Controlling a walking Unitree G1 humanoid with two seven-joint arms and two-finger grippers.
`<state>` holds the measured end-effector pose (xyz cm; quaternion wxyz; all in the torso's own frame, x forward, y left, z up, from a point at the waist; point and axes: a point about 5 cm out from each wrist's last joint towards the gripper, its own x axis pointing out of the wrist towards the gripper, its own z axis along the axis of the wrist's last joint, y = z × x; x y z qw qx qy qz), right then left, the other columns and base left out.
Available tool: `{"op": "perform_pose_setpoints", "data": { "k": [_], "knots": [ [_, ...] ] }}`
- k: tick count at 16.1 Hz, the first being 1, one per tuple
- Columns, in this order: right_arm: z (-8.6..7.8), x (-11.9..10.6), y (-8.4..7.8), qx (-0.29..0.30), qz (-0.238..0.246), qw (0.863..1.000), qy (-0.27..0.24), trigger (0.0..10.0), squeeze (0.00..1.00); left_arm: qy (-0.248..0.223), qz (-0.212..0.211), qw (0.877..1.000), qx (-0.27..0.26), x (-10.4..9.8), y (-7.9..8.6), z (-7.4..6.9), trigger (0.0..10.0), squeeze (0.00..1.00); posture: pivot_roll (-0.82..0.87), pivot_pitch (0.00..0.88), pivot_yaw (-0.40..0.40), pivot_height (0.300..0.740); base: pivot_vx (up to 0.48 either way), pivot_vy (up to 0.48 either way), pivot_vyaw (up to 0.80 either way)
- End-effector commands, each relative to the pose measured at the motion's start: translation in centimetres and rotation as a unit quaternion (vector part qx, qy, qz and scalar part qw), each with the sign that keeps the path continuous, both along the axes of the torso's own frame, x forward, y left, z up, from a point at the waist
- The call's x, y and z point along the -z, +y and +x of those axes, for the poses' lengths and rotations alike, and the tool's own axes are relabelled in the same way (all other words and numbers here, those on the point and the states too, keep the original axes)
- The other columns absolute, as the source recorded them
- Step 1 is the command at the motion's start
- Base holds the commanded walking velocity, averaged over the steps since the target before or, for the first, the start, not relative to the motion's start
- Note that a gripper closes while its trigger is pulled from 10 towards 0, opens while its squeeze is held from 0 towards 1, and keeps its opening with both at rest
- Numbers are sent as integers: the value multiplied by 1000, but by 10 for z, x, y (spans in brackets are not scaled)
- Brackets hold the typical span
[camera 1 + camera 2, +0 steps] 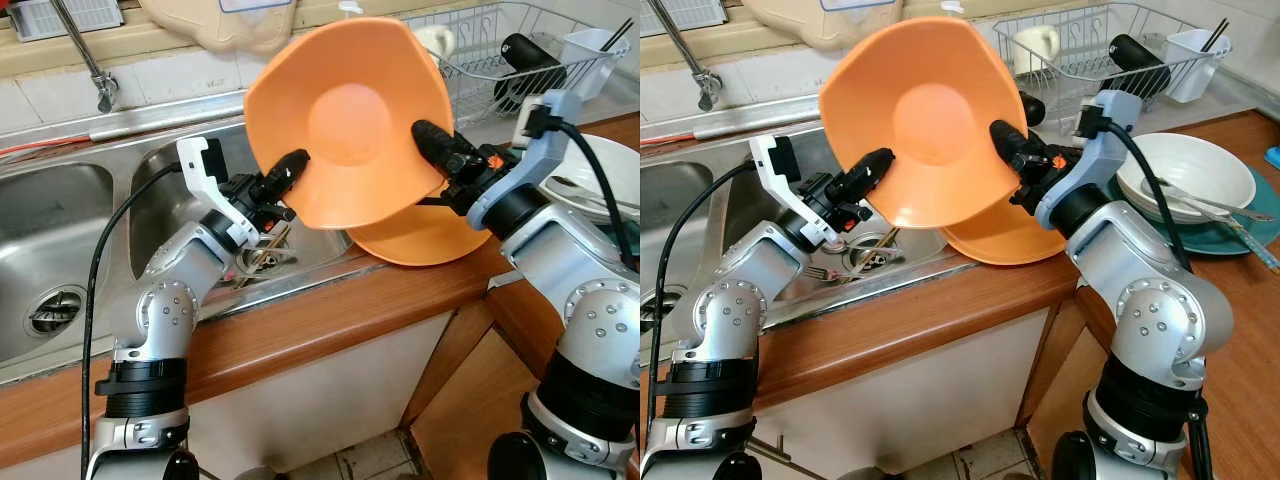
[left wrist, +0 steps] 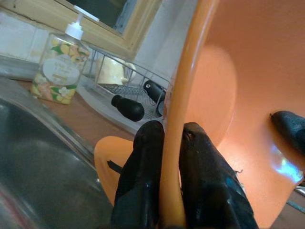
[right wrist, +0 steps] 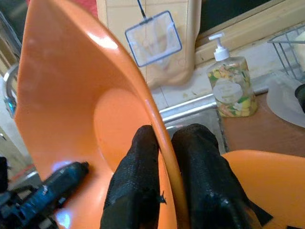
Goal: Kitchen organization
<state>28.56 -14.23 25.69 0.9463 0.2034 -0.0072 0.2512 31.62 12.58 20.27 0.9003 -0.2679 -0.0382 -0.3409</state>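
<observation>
I hold an orange plate upright above the counter edge, its hollow face toward me. My left gripper is shut on its left rim, and my right gripper is shut on its right rim. In both wrist views the black fingers pinch the thin orange rim. A second orange plate lies flat on the wooden counter just below and behind the held one.
A steel double sink with cutlery near the drain lies to the left. A wire dish rack stands at the back right. A white bowl with utensils rests on a teal plate. A soap bottle sits behind.
</observation>
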Motion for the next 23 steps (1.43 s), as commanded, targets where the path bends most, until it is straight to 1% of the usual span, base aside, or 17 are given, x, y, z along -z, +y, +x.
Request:
{"op": "perform_pose_setpoints", "data": {
  "k": [1, 2, 3, 5, 7, 9, 10, 11, 12, 13, 14, 16, 18, 19, 20, 22, 23],
  "knots": [
    [-1, -6, 0, 8, -2, 1000, -21, 10000, 627, 2, 10, 1000, -17, -1, 4, 4, 0, 0, -172, 0, 103, 740, 0, 0, 0],
    [-1, -6, 1, 6, -7, 1000, -22, 10000, 0, -1, 5, 1000, -23, -3, 6, 5, 0, 0, -172, 0, 103, 740, 0, 0, 0],
    [-2, -6, 3, -1, -21, 999, -26, 10000, 0, -8, -7, 999, -34, -8, 10, 6, 0, 0, -172, 0, 103, 740, 0, 0, 0],
    [-3, -5, 6, -6, -52, 998, -31, 10000, 0, -13, -8, 999, -47, -11, 14, 8, 0, 0, -173, 0, 103, 740, 0, 0, 0],
    [-6, -3, 13, -21, -112, 993, -41, 10000, 0, -17, 11, 993, -113, -13, 34, 18, 0, 0, -174, 0, 108, 740, 0, 0, 0],
    [-7, 1, 17, -27, -143, 989, -40, 10000, 0, -19, 27, 988, -149, -15, 45, 23, 0, 0, -174, 0, 111, 740, 0, 0, 0],
    [-9, 8, 19, -33, -181, 982, -35, 10000, 0, -19, 64, 979, -195, -14, 62, 27, 0, 0, -174, 0, 111, 740, 0, 0, 0],
    [-9, 9, 20, -35, -188, 981, -34, 10000, 0, -18, 75, 976, -206, -13, 66, 28, 0, 0, -174, 0, 111, 740, 0, 0, 0],
    [-10, 13, 20, -37, -204, 978, -32, 10000, 0, -14, 101, 969, -224, -11, 74, 30, 0, 0, -174, 0, 111, 740, 0, 0, 0],
    [-11, 18, 21, -43, -231, 972, -25, 10000, 0, 3, 156, 951, -267, -3, 89, 34, 0, 0, -172, 0, 102, 740, 0, 0, 0],
    [-11, 21, 22, -48, -246, 968, -23, 10000, 0, 13, 189, 938, -290, 1, 97, 36, 0, 0, -172, 0, 100, 740, 0, 0, 0],
    [-12, 23, 23, -56, -260, 964, -23, 10000, 0, 21, 216, 930, -299, 6, 100, 38, 0, 0, -173, 0, 97, 740, 0, 0, 0],
    [-16, 31, 26, -78, -285, 955, -16, 10000, 0, 69, 257, 928, -262, 29, 91, 43, 0, 0, -178, 0, 93, 740, 0, 0, 0],
    [-17, 33, 27, -84, -288, 954, -12, 10000, 0, 84, 261, 928, -251, 36, 88, 44, 0, 0, -178, 0, 93, 740, 0, 0, 0],
    [-19, 35, 26, -88, -292, 952, -9, 10000, 0, 104, 271, 926, -242, 44, 85, 44, 510, 0, -184, 0, 96, 740, 0, 0, 0],
    [-21, 38, 25, -91, -302, 949, -4, 10000, 0, 156, 290, 919, -218, 63, 81, 46, 2196, 0, -197, 0, 105, 740, 0, 0, 0],
    [-22, 39, 24, -91, -304, 948, -3, 10000, 0, 172, 295, 916, -208, 68, 80, 47, 2588, 0, -200, 0, 108, 740, 0, 0, 0]
  ]
}}
